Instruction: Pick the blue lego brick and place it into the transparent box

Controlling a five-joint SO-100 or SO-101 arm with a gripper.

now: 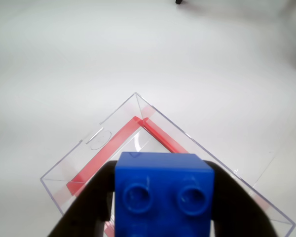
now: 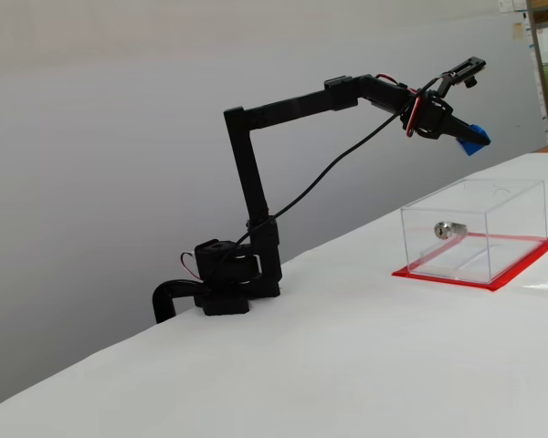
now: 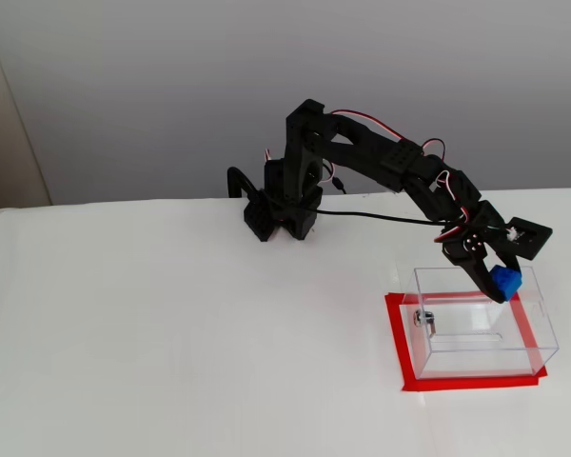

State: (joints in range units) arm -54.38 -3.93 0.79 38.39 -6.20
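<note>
The black two-finger gripper (image 1: pixel 160 217) is closed on the small bright blue four-stud plastic lego brick (image 1: pixel 163 190), carrying it in the air above the clear rectangular plastic box on its red tape outline (image 2: pixel 475 239). In the wrist view the box's corner lies at 12 o'clock of the brick. Judged risk: released off-centre from this height, the brick may strike a wall's rim and bounce onto the white counter (image 3: pixel 171 333).

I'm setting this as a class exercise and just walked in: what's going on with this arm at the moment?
A single black robot arm holds the blue lego brick in its gripper, raised in the air above the transparent box. The box stands on a red tape outline on the white table, with a small silver lock on one wall. The brick is not yet in the box; the wrist view shows it above the open top.
</note>
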